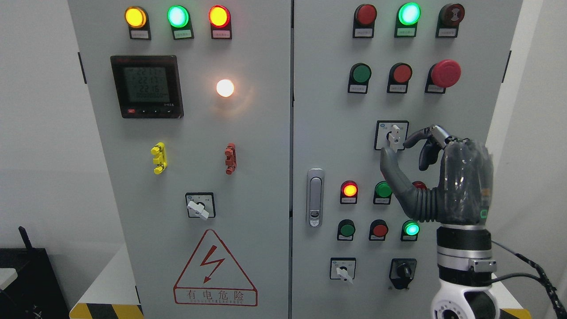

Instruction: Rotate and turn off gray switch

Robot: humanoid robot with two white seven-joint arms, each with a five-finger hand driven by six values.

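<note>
The gray rotary switch (394,134) sits on a black-framed square plate on the right cabinet door, its pale handle standing nearly upright. My right hand (397,148) is raised in front of it, coming up from the lower right. The thumb (391,168) points up with its tip just below the plate. The index finger (418,135) curves in from the right, its tip close beside the handle. The fingers bracket the handle without closing on it. My left arm is out of sight.
Similar gray switches sit on the left door (198,206) and at the bottom right (343,269), next to a black selector (402,270). Push buttons and lit lamps surround the hand. A red emergency button (445,73) is above it and the door latch (315,197) to its left.
</note>
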